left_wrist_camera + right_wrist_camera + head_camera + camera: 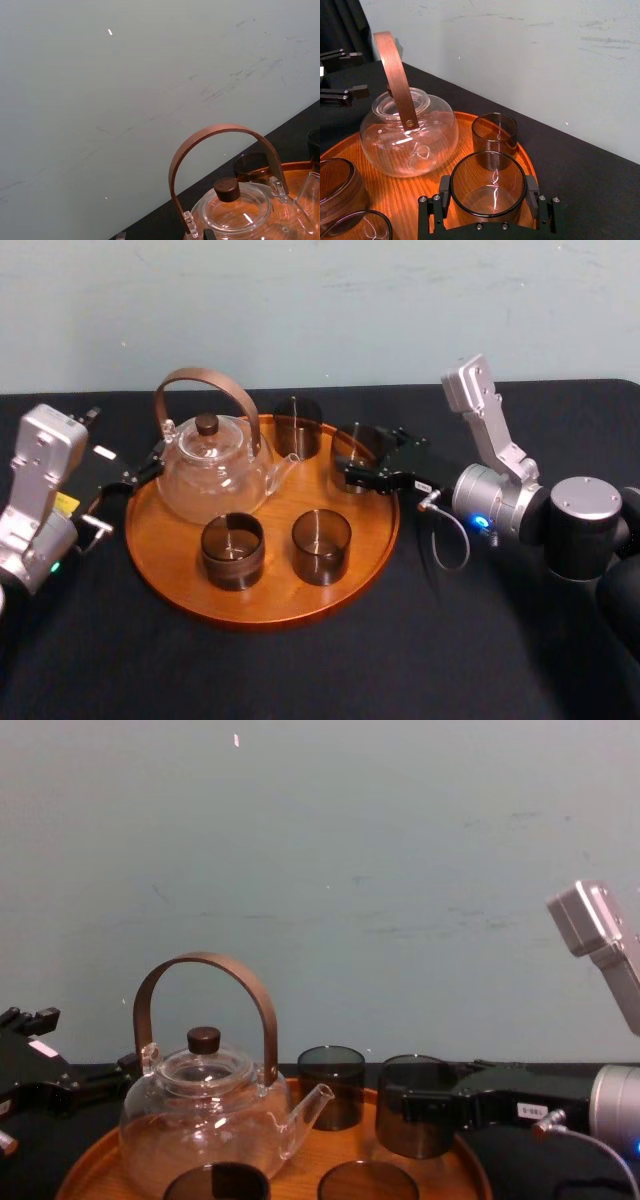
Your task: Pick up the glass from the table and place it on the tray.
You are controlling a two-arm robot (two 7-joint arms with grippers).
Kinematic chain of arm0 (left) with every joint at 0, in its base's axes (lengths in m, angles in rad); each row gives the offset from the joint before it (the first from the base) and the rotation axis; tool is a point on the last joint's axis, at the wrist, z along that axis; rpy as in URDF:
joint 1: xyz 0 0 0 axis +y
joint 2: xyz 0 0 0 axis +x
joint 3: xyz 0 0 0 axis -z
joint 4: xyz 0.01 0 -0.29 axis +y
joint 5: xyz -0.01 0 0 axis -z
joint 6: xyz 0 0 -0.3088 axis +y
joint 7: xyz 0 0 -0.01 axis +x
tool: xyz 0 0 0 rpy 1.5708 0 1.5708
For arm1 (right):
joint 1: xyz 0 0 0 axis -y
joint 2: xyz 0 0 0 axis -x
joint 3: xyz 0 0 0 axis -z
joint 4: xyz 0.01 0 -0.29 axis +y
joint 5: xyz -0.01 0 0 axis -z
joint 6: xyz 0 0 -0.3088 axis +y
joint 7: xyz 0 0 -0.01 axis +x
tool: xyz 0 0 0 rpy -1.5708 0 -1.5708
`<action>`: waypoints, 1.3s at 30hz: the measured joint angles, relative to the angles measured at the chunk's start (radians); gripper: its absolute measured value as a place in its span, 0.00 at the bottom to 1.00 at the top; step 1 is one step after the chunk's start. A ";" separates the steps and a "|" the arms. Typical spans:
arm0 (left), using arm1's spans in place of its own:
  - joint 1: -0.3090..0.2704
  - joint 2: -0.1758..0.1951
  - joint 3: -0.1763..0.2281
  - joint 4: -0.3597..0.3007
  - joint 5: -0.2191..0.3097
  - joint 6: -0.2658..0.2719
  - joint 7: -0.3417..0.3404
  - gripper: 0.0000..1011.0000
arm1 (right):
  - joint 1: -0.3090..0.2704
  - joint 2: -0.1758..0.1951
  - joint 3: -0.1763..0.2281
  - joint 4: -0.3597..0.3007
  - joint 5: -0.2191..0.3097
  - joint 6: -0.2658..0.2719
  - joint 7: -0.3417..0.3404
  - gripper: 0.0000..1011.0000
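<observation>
The main risk lay at the tray's [260,615] right rear edge, where the right end effector [372,462] was clenched on the smoked glass [489,172], one pad against each side of its wall. The glass sat over the wood just inside the low rim, and whether its base rested on the tray or hung just above it could not be told. Let go from any height, or with the base partly on the rim, it would likely rock and tip toward the black surface [300,680]. A pad dragging on the wall during the pull-back could topple it the same way. Another smoked glass [298,427] stood just beside it, and the glass teapot's [210,470] spout was near, so a sideways drift risked a knock of glass on glass. The left end effector [128,492] hung released at the tray's left side, near the teapot and apart from the work. The tray carried the lidded teapot, which looked empty, the rear glass, the held glass, and two more smoked glasses at the front [232,550] [321,546], all of which appeared empty.
</observation>
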 joint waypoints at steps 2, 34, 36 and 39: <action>0.000 0.000 0.000 0.000 0.000 0.000 0.000 0.99 | 0.001 -0.002 -0.002 0.004 0.000 -0.002 0.002 0.90; 0.000 0.000 0.000 0.000 0.000 0.000 0.000 0.99 | 0.002 -0.010 -0.009 0.025 -0.009 -0.003 0.000 0.95; 0.000 0.000 0.000 0.000 0.000 0.000 0.000 0.99 | 0.002 -0.010 -0.009 0.025 -0.008 -0.003 0.000 0.99; 0.000 0.000 0.000 0.000 0.000 0.000 0.000 0.99 | 0.002 -0.010 -0.008 0.025 -0.008 -0.003 0.000 0.99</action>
